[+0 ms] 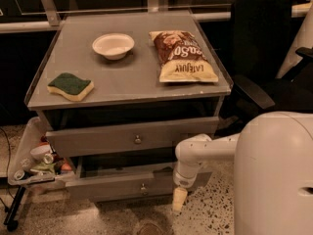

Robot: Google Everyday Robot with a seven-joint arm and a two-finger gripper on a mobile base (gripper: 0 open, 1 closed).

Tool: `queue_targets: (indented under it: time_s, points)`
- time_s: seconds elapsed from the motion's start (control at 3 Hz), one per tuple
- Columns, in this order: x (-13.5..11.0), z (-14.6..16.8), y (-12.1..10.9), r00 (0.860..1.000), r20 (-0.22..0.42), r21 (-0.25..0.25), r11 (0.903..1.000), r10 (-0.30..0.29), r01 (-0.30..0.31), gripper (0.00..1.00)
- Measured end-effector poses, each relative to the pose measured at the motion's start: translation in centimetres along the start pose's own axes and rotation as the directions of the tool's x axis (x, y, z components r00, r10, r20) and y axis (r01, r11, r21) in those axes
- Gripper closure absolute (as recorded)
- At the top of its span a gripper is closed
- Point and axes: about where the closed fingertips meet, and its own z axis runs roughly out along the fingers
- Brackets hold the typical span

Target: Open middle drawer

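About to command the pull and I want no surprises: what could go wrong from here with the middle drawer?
1. The gripper hangs low at the middle drawer, below and right of its knob; it may catch the wrong front.
2. The arm sits close to the middle drawer's right end and might block it as it slides out.
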Motion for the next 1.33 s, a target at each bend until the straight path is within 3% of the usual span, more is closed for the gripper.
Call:
queue_targets:
  time_s: [0.33, 0.67, 1.0, 1.33]
  points:
    - [1.7, -0.4, 1.5, 1.000, -0.015, -0.016, 0.9997, 0.020, -0.021, 0.00]
    - [4.6, -1.7, 3.9, 0.996, -0.023, -0.036, 0.9952, 0.090, -0.091, 0.00]
    - [4.6, -1.7, 3.9, 0.996, -0.023, -0.036, 0.9952, 0.090, -0.091, 0.00]
    - [7.8, -2.3, 7.1, 0.988, -0.039, -0.064, 0.9859, 0.152, -0.154, 0.00]
